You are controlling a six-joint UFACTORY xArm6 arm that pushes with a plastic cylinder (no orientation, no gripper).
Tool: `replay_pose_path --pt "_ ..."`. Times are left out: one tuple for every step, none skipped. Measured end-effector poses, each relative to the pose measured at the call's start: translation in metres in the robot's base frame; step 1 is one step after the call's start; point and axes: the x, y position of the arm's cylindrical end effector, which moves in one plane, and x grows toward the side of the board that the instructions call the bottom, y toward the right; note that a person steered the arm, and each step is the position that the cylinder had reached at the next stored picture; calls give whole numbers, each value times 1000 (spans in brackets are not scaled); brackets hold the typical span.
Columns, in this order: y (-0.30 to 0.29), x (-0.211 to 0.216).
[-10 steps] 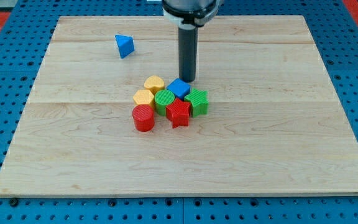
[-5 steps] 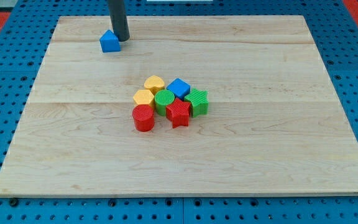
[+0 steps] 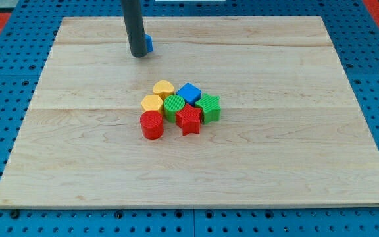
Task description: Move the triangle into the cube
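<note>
My tip (image 3: 139, 56) rests on the board near the view's top left, and it holds nothing: it is a bare rod that can only push. The blue triangle (image 3: 148, 43) sits just behind it, towards the view's top and slightly to the right. The rod hides most of it, so only a sliver of blue shows at its right edge, and I cannot tell whether the two are touching.

This placement looks awkward for the task. The blue cube (image 3: 189, 93) lies towards the view's bottom right of the triangle, well apart from it, on the top edge of the cluster in the middle of the board. My tip stands at the lower left of the triangle, so a push from here would not send the triangle straight towards the cube. I judge I need to get round to its far, upper-left side before driving it down and to the right.

Two yellow blocks (image 3: 164, 88) (image 3: 152, 103), a heart and a hexagon, sit left of the cube. A green cylinder (image 3: 174, 105), a red star (image 3: 189, 120) and a green star-like block (image 3: 208, 107) crowd below it, and a red cylinder (image 3: 152, 124) sits at the lower left. The upper yellow block lies close to the straight line from triangle to cube, so a push aimed slightly off could strike it first.
</note>
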Motion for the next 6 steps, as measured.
replay_pose_path --pt "-5 -10" --pt "-26 -25" --pt "-62 -46" --pt "-16 -54" --pt "63 -50" --pt "89 -31"
